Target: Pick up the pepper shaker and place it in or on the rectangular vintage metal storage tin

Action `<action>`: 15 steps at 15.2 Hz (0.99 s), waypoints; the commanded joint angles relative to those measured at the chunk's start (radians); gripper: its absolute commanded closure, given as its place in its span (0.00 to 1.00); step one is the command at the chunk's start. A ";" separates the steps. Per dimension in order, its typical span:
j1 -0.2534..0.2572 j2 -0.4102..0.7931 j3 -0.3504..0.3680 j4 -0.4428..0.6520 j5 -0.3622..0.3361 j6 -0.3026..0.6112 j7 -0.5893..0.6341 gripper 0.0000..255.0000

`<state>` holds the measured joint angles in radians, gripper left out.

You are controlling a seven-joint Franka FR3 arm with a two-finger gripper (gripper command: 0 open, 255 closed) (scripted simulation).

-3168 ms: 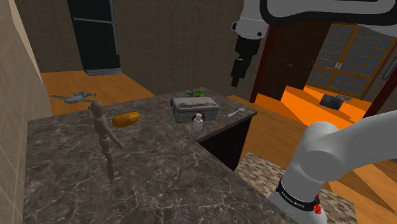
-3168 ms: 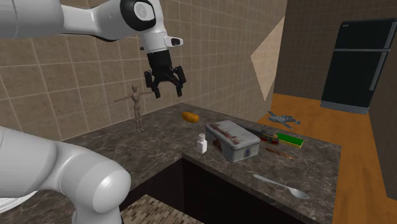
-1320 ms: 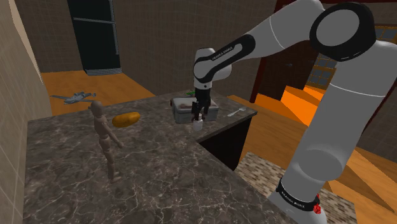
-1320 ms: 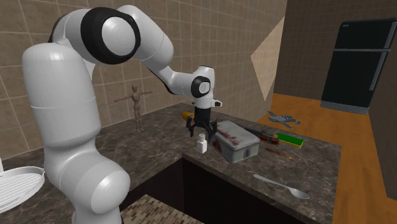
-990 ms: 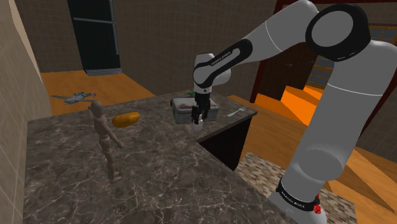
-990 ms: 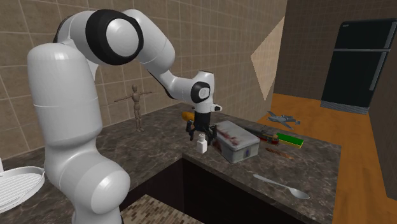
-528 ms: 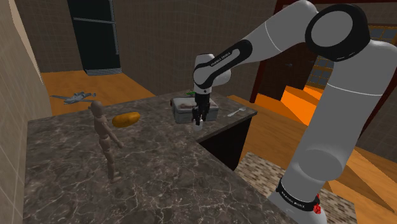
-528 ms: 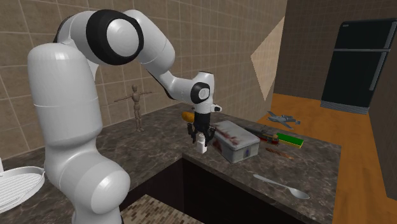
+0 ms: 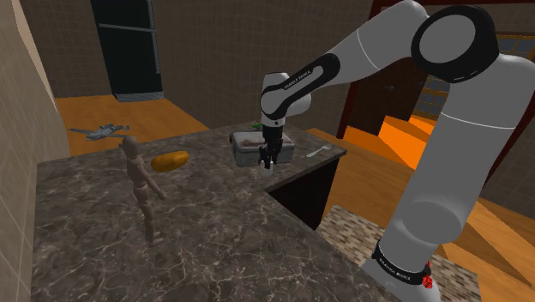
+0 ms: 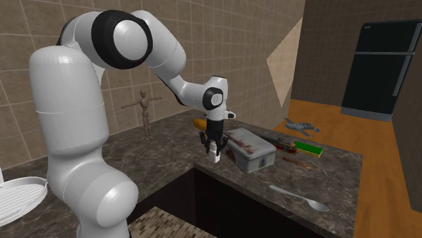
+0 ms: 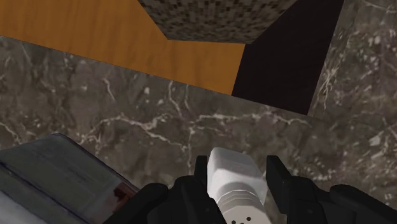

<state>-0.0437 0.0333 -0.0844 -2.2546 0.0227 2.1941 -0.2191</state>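
While the pincer pinches it, the pepper shaker stands beside the tin.

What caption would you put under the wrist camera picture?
Gripper clasps a white pepper shaker beside the grey tin on a dark counter.

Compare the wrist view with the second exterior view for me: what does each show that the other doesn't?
The wrist view gives the grip up close: the hand has its fingers against both sides of the white pepper shaker, whose holed cap faces the camera. The second exterior view gives the surroundings: the wooden mannequin, orange loaf, spoon and dark fridge. Both show the shaker in the hand, the grey tin right beside it, and the marbled counter.
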 commanded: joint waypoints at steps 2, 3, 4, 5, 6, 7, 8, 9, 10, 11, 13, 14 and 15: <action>0.000 -0.007 0.000 0.005 -0.001 -0.013 0.001 1.00; 0.000 -0.015 0.000 0.010 -0.002 -0.026 0.002 1.00; 0.000 -0.023 0.000 0.016 -0.003 -0.040 0.002 1.00; 0.000 -0.030 0.000 0.022 -0.004 -0.053 0.003 1.00; 0.000 -0.037 0.000 0.028 -0.005 -0.066 0.004 1.00; 0.000 -0.044 0.000 0.035 -0.006 -0.079 0.005 1.00; 0.000 -0.051 0.000 0.041 -0.006 -0.093 0.005 1.00; 0.000 -0.057 0.000 0.048 -0.007 -0.106 0.006 1.00; 0.000 -0.064 0.000 0.055 -0.008 -0.119 0.007 1.00; 0.000 -0.070 0.000 0.062 -0.008 -0.132 0.007 1.00; 0.000 -0.081 0.000 0.077 -0.010 -0.159 0.009 1.00; 0.000 -0.087 0.000 0.085 -0.010 -0.172 0.009 1.00; 0.000 -0.092 0.001 0.093 -0.011 -0.185 0.010 1.00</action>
<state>-0.0434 -0.0518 -0.0840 -2.1704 0.0125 2.0252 -0.2100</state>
